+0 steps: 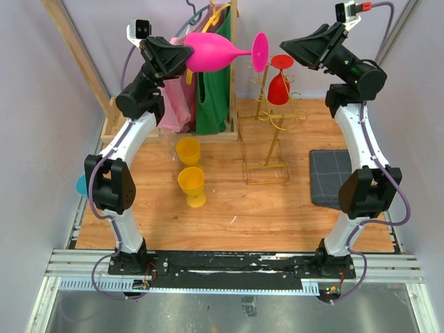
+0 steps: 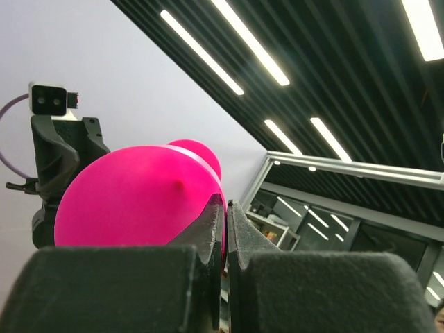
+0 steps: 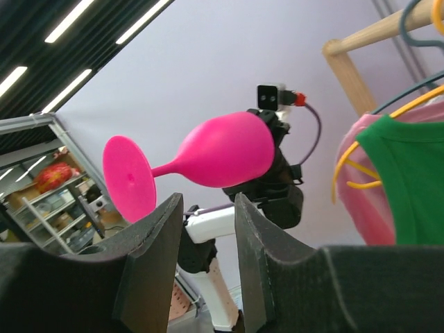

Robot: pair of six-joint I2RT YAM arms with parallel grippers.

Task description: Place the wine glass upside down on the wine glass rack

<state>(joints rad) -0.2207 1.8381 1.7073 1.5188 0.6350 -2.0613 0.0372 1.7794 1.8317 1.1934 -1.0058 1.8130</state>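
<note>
Your left gripper (image 2: 225,205) is pinched tight on the wall of the bright pink plastic wine glass (image 1: 211,52), with its fingers all but meeting. The glass hangs in the air on its side, high over the far edge of the wooden table (image 1: 229,205). Its bowl is at the gripper and its round foot points right.

Your right gripper (image 3: 208,201) is raised to the same height, just beside that foot and not touching it. Its jaws stand partly apart with nothing between them.

The thin gold wire wine glass rack (image 1: 272,148) stands on the table right of the middle, toward the far edge, below the pink glass's foot. A red wine glass (image 1: 278,89) hangs upside down on one of its arms.

Two yellow plastic goblets (image 1: 192,186) sit left of the rack's base, and a grey folded cloth (image 1: 331,177) lies by the right edge. The wooden clothes rack with the green garment (image 1: 211,90) stands at the far edge.
</note>
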